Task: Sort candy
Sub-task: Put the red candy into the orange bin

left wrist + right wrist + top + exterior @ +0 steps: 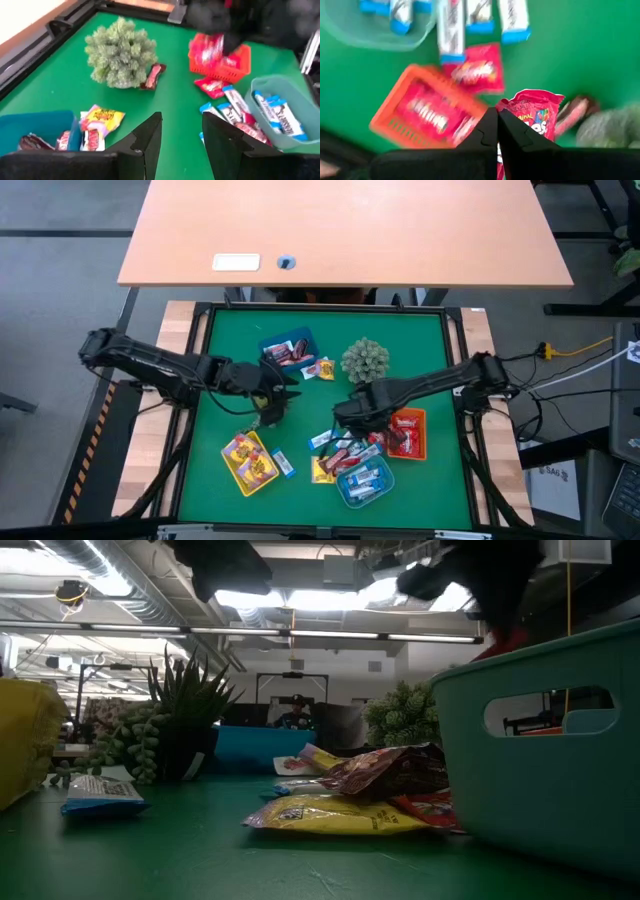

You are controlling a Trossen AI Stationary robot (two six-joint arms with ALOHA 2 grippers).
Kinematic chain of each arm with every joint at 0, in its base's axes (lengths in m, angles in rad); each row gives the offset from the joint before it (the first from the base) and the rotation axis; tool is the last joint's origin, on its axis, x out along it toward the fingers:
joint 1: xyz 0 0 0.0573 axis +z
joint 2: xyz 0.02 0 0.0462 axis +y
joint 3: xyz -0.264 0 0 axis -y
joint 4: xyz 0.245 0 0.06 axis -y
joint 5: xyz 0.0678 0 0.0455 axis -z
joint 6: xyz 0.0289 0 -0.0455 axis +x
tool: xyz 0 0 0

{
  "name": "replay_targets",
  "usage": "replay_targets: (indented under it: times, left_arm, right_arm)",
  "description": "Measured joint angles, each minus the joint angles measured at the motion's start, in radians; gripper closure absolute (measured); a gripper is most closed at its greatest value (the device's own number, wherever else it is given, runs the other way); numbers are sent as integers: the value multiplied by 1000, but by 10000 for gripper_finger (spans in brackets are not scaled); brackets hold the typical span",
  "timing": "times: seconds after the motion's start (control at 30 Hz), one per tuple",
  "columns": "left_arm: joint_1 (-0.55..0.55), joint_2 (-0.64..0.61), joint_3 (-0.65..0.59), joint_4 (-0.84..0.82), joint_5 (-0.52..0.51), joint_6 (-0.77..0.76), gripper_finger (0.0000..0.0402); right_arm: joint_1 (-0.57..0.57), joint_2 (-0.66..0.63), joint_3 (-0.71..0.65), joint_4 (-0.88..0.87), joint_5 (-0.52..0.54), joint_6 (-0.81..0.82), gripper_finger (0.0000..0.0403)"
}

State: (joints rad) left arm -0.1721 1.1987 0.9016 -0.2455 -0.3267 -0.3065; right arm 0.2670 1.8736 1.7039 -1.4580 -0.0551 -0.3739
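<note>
Right gripper (498,131) pinched shut on our red candy packet (534,116), packet hanging upright | orange tray (427,112) lies just beside and below, right arm nearer | left gripper (182,131) half-open, empty, waiting by blue tray (35,125).

- A light wooden desk (345,230) is seen beyond the green work surface (230,340), with a white label (236,263) and a small round hole (287,262) near its front edge.
- Grey floor (60,270) is seen either side.
- Cables (575,360) are trailed at the right.
- Overhead, strip lights (300,602) and exposed ducting (110,570) are noted.
- A person (292,712) is glimpsed far back.
</note>
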Motion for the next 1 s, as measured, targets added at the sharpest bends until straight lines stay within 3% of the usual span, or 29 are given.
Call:
replay_targets:
  times: [0.2,0.37,0.53,0.8,1.0]
  left_arm:
    - [-45,47,-1,64,-1,1,274]
    - [-80,137,-1,257,2,2,274]
    - [-111,252,0,484,33,3,274]
    - [-148,418,0,757,85,0,274]
    - [-156,498,0,831,86,-6,274]
  right_arm:
    - [86,-140,-81,-4,-45,139,402]
    - [167,-236,-186,39,3,320,402]
    - [226,-252,-237,44,3,461,402]
    - [263,-253,-318,53,-1,484,398]
    - [263,-253,-344,75,-1,486,336]
